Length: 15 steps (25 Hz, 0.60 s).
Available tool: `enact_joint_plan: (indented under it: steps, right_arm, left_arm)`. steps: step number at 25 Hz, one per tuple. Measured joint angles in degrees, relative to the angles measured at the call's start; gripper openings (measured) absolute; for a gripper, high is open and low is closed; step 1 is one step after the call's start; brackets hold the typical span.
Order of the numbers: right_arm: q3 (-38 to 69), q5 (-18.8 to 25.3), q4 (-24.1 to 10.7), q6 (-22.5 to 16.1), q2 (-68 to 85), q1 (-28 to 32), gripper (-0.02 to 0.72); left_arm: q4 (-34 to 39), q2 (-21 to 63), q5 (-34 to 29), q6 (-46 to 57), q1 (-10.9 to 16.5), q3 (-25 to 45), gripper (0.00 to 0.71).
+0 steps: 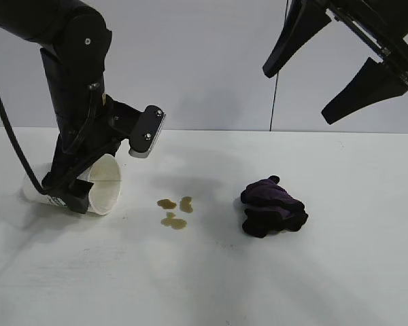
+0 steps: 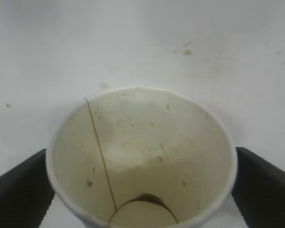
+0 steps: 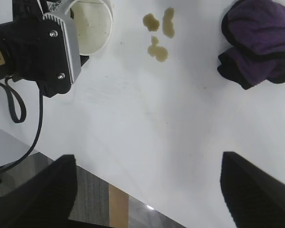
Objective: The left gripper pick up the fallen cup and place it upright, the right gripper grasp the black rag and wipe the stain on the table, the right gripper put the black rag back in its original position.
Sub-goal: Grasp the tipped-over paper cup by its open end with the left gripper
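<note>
On the wide matte white counter [image 1: 340, 285] I am at the first step: my left end effector [image 2: 141, 190], its black jaws spread wide and holding nothing, straddles the fallen white paper cup [image 1: 95, 187] at the counter's left. The cup's long axis lies flat, mouth facing the brownish stain [image 1: 175, 212]. Next I should close on the rim and tip it upright. My right end effector [image 1: 340, 68] hangs open away from the bunched black-purple rag [image 1: 272, 207].

The exterior camera faces the arms, nearly level, across the tabletop [image 1: 211, 285]. The left wrist camera looks closely into the cup [image 2: 142, 156]. The right wrist camera looks down from higher; it and the exterior view share the stain [image 3: 157, 33].
</note>
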<state>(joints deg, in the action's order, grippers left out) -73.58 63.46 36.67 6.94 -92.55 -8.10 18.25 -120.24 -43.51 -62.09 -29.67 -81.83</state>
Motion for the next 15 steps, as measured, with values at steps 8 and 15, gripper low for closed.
enact_joint_plan:
  steps: [8, 15]
  right_arm:
    - [0.0, 0.0, 0.0, 0.0, 0.0, 0.0, 0.567]
    - [0.0, 0.0, 0.0, 0.0, 0.0, 0.0, 0.567]
  left_arm:
    - [0.0, -1.01, 1.55, 0.21, 0.0, 0.0, 0.683]
    - [0.0, -1.01, 1.6, 1.97, 0.0, -0.13, 0.589]
